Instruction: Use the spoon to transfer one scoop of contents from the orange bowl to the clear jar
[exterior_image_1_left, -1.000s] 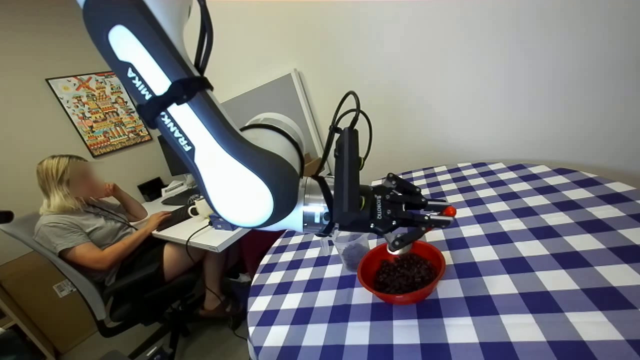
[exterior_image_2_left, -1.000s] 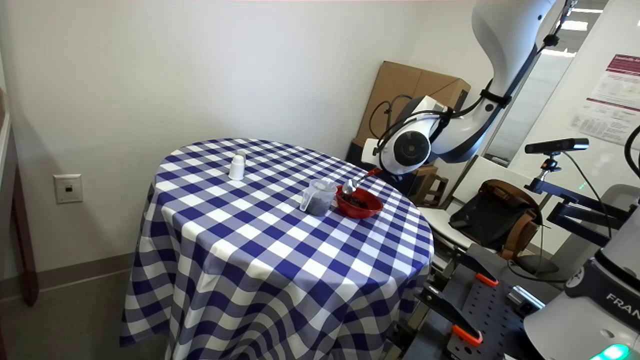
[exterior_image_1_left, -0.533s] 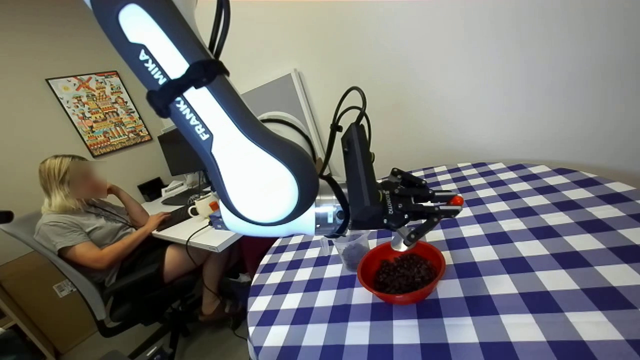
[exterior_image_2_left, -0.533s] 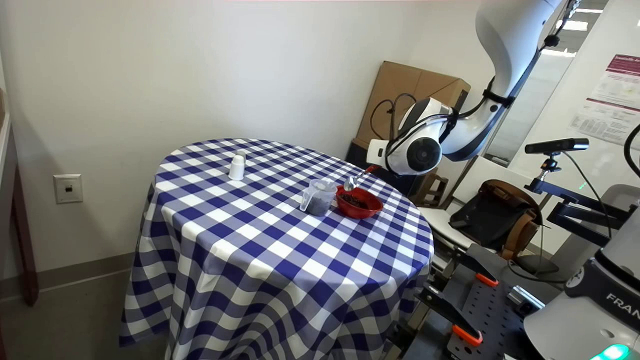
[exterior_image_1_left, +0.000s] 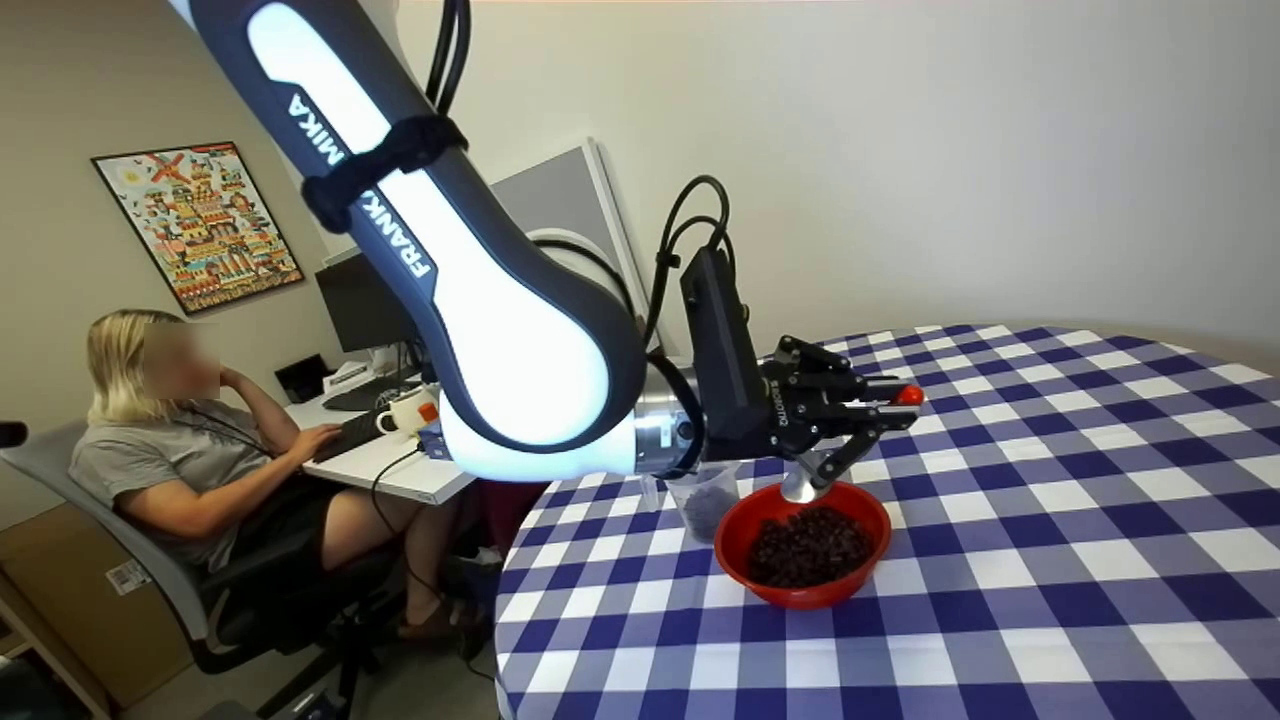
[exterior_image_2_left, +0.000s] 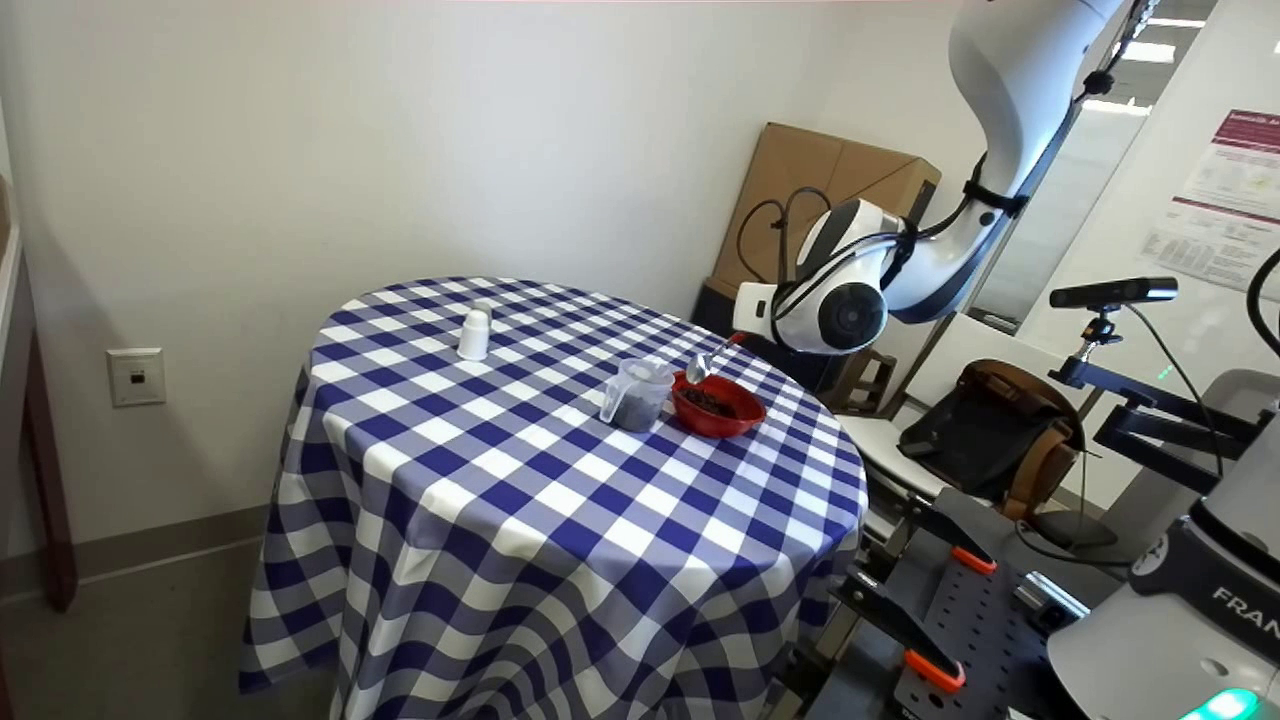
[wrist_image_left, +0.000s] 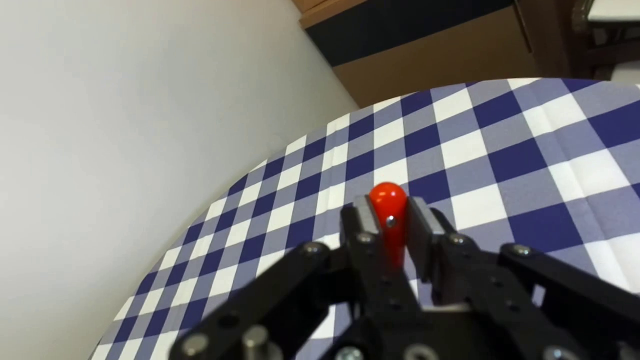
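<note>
A pale wall (exterior_image_2_left: 450, 140) stands behind the round table (exterior_image_2_left: 540, 460). Near the table — a white desk (exterior_image_1_left: 400, 474), a cardboard box (exterior_image_2_left: 830, 165).

The spoon (exterior_image_2_left: 700, 366) pairs a shiny metal head with a glossy handle; the bowl (exterior_image_1_left: 802, 598) looks smooth and faintly glossy, like plastic, the contents (exterior_image_1_left: 808, 547) rough and lumpy, the jar (exterior_image_2_left: 646, 374) smooth and see-through, the cloth (exterior_image_1_left: 1060, 560) matt fabric, the box (exterior_image_2_left: 850, 165) matt cardboard, the gripper (wrist_image_left: 389, 215) matt with metal-like tips.

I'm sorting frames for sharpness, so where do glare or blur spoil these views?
In an exterior view, the arm washes out white and a face is blurred; in an exterior view, the green light glares; in the wrist view, the gripper is soft, the tablecloth crisper, and the spoon handle carries bright glints.
</note>
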